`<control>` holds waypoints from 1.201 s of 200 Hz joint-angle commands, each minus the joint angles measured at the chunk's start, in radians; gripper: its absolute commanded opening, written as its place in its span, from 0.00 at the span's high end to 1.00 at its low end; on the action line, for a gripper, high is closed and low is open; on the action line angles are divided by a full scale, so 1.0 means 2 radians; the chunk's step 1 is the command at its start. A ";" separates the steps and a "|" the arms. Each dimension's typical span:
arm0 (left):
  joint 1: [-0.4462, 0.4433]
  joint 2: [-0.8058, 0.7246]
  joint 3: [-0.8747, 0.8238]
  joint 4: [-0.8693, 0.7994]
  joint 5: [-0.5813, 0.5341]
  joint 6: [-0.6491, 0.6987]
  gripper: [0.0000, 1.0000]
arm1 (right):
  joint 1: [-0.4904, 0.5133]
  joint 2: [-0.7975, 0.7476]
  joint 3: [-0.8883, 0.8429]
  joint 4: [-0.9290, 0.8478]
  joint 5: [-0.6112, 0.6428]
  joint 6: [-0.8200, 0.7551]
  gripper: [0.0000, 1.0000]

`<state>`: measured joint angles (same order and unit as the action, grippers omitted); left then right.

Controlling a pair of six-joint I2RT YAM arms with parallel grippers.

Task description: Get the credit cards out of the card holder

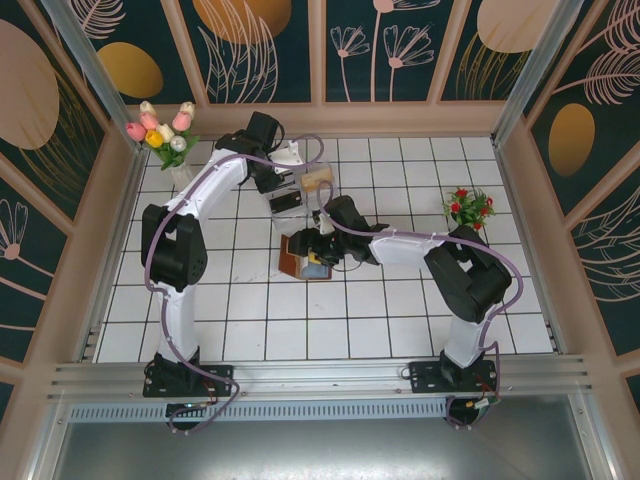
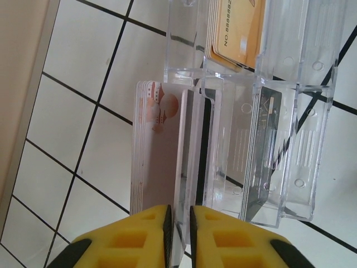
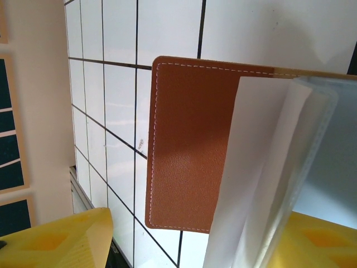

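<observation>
Depositing step, I judge: my left pincer [image 2: 178, 223] narrow about a credit card [image 2: 187, 156] standing in the clear tray [image 2: 290, 167], pinched or freed I cannot tell; right pincer [image 3: 195, 240] wide astride the open card holder [image 3: 189, 145] mid-table; next, release and back straight out.

- You can read "NO 888888…" printed on the gold card [image 2: 237, 33] lying in the clear tray [image 2: 312, 67].
- You lose the final digits at the card's cut-off end.
</observation>
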<state>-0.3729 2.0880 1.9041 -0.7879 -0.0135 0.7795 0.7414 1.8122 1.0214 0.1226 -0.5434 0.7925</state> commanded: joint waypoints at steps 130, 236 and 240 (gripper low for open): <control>0.002 -0.094 -0.037 0.132 -0.038 -0.189 0.50 | 0.007 0.009 0.015 0.017 0.000 0.006 0.35; 0.001 -0.376 -0.411 0.320 -0.017 -0.597 0.17 | 0.019 0.068 0.066 0.036 -0.020 0.005 0.40; 0.001 -0.384 -0.421 0.322 -0.019 -0.606 0.15 | 0.019 0.071 0.068 0.036 -0.020 0.005 0.40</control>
<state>-0.3721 1.3994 1.1717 -0.2222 -0.0795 -0.2077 0.7696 1.9175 1.1160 0.1642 -0.5682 0.7956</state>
